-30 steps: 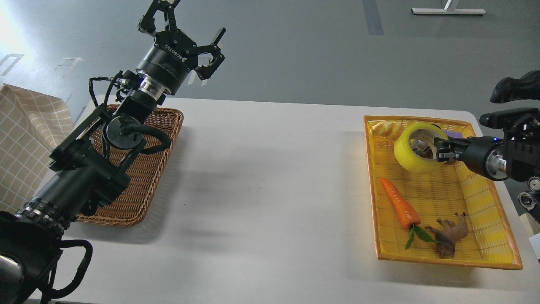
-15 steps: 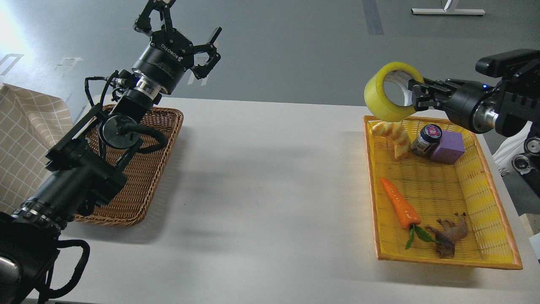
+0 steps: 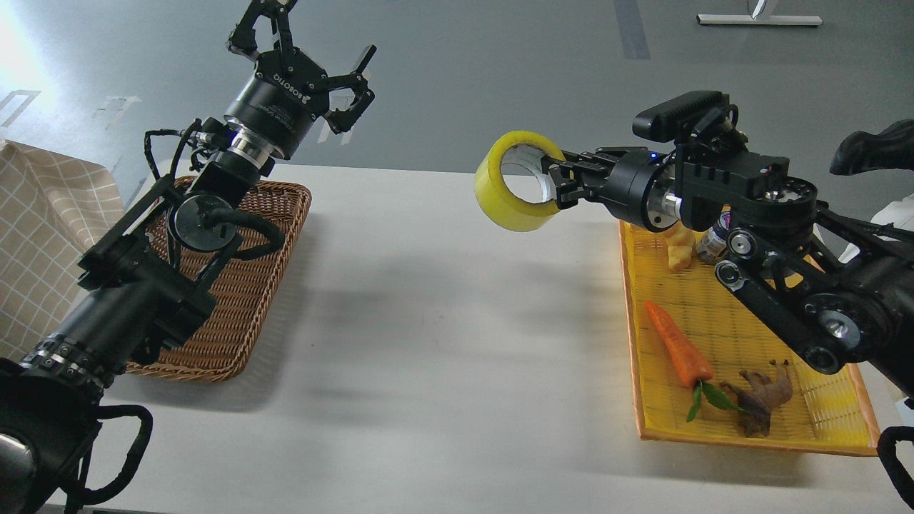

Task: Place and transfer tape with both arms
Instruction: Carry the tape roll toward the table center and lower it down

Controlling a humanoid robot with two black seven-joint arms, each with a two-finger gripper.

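The tape (image 3: 515, 182) is a yellow roll with a pale core, held in the air over the back middle of the white table (image 3: 443, 343). My right gripper (image 3: 558, 180) is shut on its right rim, with one finger inside the ring. The right arm reaches in from the right, above the yellow tray (image 3: 742, 428). My left gripper (image 3: 303, 39) is open and empty, raised high beyond the wicker basket (image 3: 235, 300) at the left.
The yellow tray at the right holds a toy carrot (image 3: 675, 344), a brown root-like piece (image 3: 764, 396), a bread piece (image 3: 680, 255) and a small jar (image 3: 707, 246) partly behind my arm. A checked cloth (image 3: 36, 235) lies at the far left.
My right arm has lifted the tape out of the yellow tray and carried it left, over the table's back middle. The left gripper has barely moved.
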